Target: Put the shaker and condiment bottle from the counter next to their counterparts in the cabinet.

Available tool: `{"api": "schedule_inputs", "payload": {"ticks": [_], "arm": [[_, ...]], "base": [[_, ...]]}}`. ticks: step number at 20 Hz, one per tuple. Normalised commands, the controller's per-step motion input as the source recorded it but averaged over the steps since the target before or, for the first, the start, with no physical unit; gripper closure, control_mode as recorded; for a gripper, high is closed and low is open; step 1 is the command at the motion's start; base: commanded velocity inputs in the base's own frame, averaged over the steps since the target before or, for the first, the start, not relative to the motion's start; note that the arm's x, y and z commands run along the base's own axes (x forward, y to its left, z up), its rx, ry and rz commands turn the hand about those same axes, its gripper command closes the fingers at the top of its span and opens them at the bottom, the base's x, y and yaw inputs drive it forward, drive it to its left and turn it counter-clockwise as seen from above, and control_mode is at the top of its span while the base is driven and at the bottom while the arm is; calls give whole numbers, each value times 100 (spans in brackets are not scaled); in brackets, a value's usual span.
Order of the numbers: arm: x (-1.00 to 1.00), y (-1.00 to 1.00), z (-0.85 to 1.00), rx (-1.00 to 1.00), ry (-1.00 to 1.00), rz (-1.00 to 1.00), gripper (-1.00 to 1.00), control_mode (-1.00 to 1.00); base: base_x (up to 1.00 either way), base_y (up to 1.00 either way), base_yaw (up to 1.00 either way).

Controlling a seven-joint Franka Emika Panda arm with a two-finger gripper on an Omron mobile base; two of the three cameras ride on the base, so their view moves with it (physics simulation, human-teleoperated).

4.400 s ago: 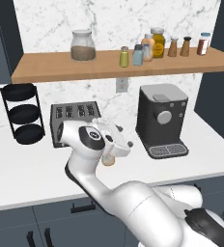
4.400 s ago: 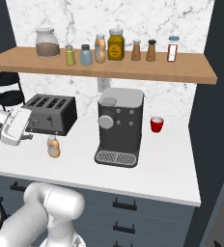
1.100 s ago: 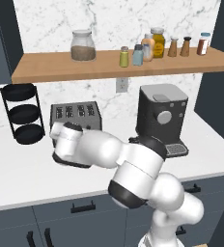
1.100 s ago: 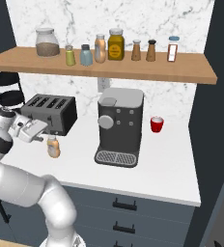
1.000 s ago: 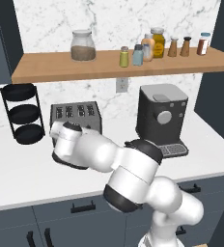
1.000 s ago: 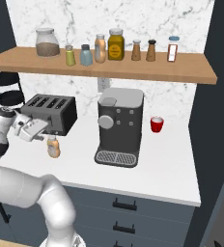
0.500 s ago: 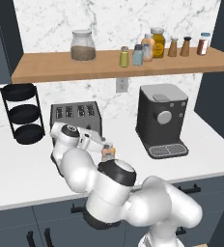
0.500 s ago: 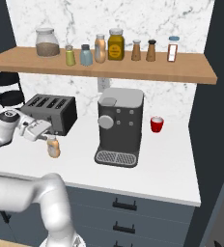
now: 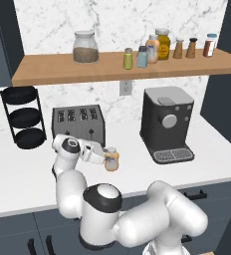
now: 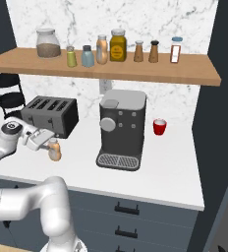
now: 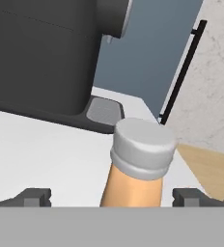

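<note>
**Open gripper reaching the orange bottle on the counter**

The gripper (image 9: 103,155) is straddling the condiment bottle (image 9: 111,160), its jaws spread wide and grasping nothing. In the hand view the bottle (image 11: 137,169) is standing upright between the two fingertips (image 11: 33,197), with clear gaps on both sides. It is sitting on the counter (image 9: 18,174), in front of the toaster (image 9: 78,124) and left of the coffee machine (image 9: 167,124); its body is translucent orange under a pale cap.

On the cabinet (image 9: 53,72) the yellow-green shaker (image 9: 128,59) is standing just beside the blue shaker (image 9: 142,57), with an orange bottle (image 9: 153,49) right of them. A glass jar (image 9: 85,47) at the left is holding brown contents. A red cup (image 10: 158,126) is sitting right of the coffee machine.
</note>
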Motion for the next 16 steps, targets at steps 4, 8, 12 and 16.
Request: {"api": "schedule_inputs", "payload": {"ticks": [4,8,12,16], "arm": [[0,-8,-3,1,0,0,-100,-100],[0,-16,0,1,0,0,-100,-100],[0,-1,-4,0,0,0,100,-100],[0,-1,-1,0,0,0,100,-100]], "base": [[0,0,0],[0,0,0],[0,0,0],[0,0,0]]}}
